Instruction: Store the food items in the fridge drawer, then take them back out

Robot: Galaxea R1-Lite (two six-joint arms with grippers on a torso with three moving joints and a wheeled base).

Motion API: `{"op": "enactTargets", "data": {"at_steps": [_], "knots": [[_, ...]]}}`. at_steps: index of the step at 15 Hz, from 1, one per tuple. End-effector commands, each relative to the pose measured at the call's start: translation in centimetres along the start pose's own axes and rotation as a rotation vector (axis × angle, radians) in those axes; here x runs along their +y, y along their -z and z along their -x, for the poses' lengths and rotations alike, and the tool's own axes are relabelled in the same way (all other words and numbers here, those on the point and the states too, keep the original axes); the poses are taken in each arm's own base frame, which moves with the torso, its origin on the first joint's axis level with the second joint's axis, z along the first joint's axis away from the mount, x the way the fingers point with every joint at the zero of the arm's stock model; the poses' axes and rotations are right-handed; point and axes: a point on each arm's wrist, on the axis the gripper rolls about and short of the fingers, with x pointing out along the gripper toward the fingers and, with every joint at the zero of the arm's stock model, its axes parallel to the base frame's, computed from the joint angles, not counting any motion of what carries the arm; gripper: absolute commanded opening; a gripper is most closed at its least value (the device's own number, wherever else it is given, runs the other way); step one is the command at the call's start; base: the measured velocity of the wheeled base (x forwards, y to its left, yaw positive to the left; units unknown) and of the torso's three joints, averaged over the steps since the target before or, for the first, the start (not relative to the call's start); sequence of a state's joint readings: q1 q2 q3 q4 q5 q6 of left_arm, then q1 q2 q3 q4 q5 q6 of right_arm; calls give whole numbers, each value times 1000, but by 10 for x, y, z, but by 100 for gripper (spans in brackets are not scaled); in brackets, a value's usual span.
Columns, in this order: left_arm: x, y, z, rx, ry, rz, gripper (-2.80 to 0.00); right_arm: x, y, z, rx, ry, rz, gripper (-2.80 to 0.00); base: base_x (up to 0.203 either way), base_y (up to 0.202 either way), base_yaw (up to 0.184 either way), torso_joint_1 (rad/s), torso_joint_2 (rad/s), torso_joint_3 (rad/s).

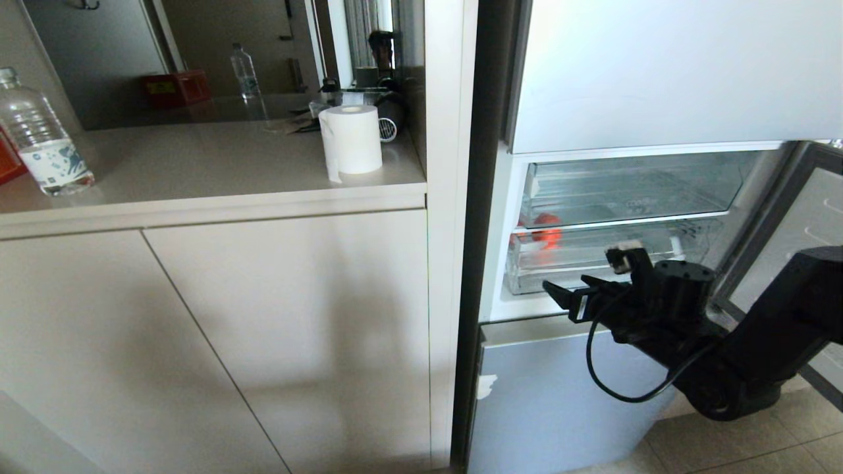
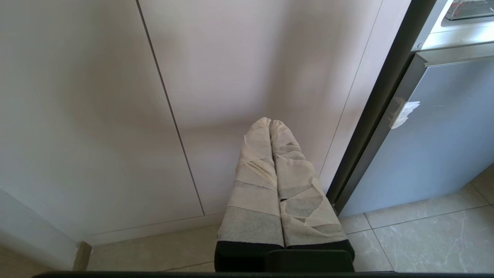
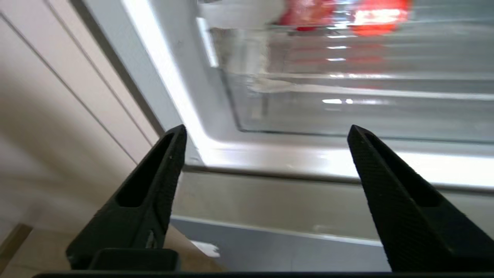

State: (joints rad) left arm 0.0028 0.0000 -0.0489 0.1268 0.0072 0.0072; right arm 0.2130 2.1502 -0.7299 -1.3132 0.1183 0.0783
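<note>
The fridge (image 1: 658, 72) stands at the right with its middle compartment open, beside pale cabinet doors (image 1: 263, 329) under a counter (image 1: 197, 171). Inside the compartment sit two clear drawers, a shallow upper drawer (image 1: 632, 187) and below it the deeper fridge drawer (image 1: 593, 260). The food items (image 1: 545, 232) show as red pieces through the clear plastic at the left end of the fridge drawer; their shapes cannot be told apart.

The right arm (image 1: 757, 342) reaches in from the lower right, forearm slanting down and leftward. The right pincer (image 1: 560, 296) is held low in front of the fridge drawer's front lip, apart from it, its fingers (image 3: 154, 185) spread wide with nothing between them.

The left pincer (image 2: 270, 127) points at the cabinet doors near the floor, its tape-wrapped fingers pressed together.

On the counter stand a paper roll (image 1: 352, 138) and a water bottle (image 1: 39, 141).
</note>
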Motion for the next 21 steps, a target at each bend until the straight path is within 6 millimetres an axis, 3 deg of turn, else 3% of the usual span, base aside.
{"op": "enactTargets", "data": {"at_steps": [1, 8, 21], "knots": [[0, 0, 0, 0, -1, 0, -280, 3, 8, -15, -6, -13, 3, 0, 0, 0, 0, 0, 0, 0], [0, 0, 0, 0, -1, 1, -280, 10, 10, -49, -72, 25, 21, 0, 0, 0, 0, 0, 0, 0], [0, 0, 0, 0, -1, 1, -280, 11, 3, -90, -140, 83, 23, 0, 0, 0, 0, 0, 0, 0]]}}
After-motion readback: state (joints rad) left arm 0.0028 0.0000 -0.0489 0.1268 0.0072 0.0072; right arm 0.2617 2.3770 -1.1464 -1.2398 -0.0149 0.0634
